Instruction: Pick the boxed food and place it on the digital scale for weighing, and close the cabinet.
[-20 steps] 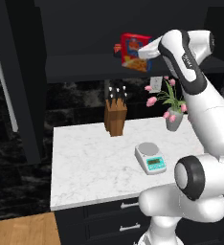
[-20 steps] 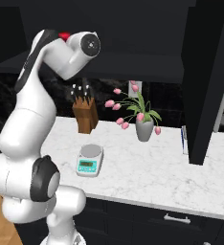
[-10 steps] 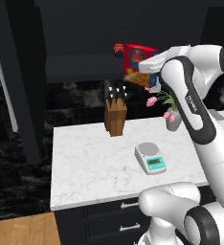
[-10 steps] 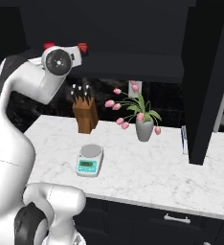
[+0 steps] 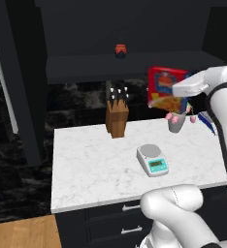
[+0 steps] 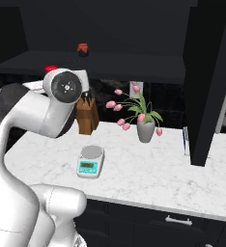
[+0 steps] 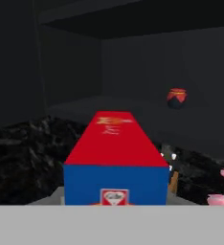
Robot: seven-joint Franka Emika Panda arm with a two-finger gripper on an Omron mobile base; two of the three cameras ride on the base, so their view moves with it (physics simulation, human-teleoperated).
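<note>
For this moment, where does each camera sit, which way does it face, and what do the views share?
Left base view: behind-left, looking down over the counter; the arm rises at right, carrying the boxed food near the flowers.
Right base view: behind-right, facing the same counter; the arm rises at left.
Hand view: on the hand, looking along the boxed food into the open cabinet.
Shared: both base views show scale, knife block, flowers; all show the red jar.

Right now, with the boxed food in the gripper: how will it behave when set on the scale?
The boxed food looks like flat stiff cardboard, so it probably keeps its shape in the grip. It is tall and thin, so standing upright it may tip. The digital scale has a small round plate, so laying the box flat is likely steadier, though it would overhang.
</note>
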